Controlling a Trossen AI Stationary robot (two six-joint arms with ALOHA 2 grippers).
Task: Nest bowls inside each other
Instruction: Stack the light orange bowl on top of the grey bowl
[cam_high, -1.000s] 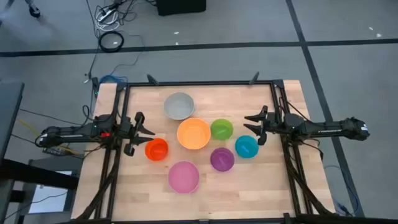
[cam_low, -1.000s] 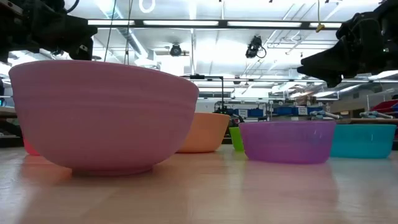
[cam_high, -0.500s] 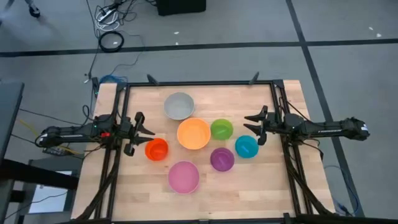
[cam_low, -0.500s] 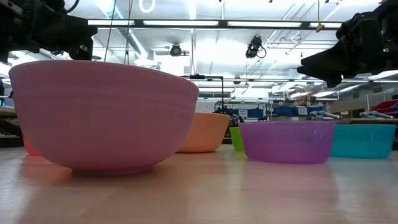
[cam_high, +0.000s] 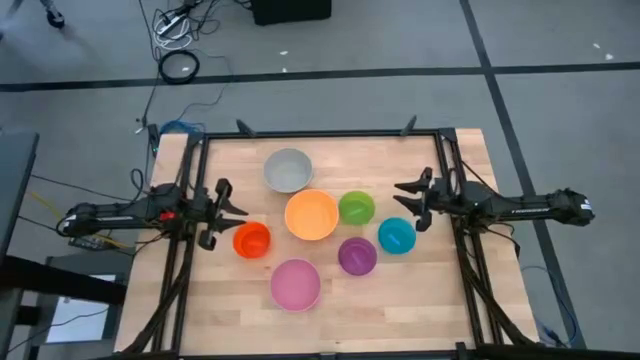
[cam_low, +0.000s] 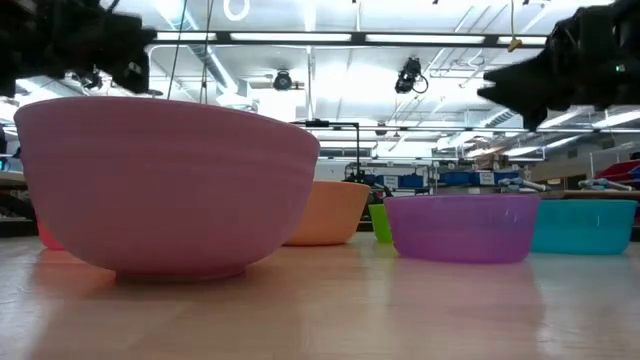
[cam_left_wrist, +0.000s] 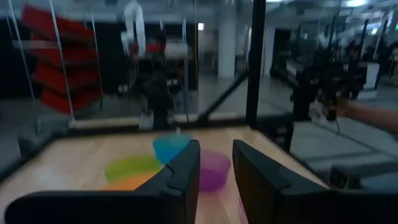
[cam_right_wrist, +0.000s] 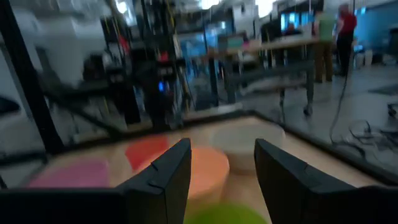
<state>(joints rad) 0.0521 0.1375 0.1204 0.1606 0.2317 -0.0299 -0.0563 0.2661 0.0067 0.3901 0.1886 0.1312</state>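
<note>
Seven bowls stand apart on their bases on the wooden table (cam_high: 330, 320): grey (cam_high: 288, 170) at the far side, orange (cam_high: 311, 215) in the middle, green (cam_high: 356, 208), blue (cam_high: 396, 236), purple (cam_high: 357, 256), pink (cam_high: 296, 284) nearest and red-orange (cam_high: 251, 240). My left gripper (cam_high: 222, 213) hovers open at the left, beside the red-orange bowl. My right gripper (cam_high: 412, 202) hovers open at the right, just beyond the blue bowl. Both point roughly level toward the table's middle. In the low view the pink bowl (cam_low: 165, 185) fills the foreground, with the purple bowl (cam_low: 462, 228) to its right.
Black frame rails (cam_high: 180, 280) run along the table's left and right sides under the arms. Bare wood lies along the near edge and in the far corners. Beyond the table, people (cam_right_wrist: 333, 28) stand in the room, and a hand (cam_left_wrist: 373, 115) shows.
My right gripper has tipped upward a little while staying in place, still open. The bowls have not moved.
</note>
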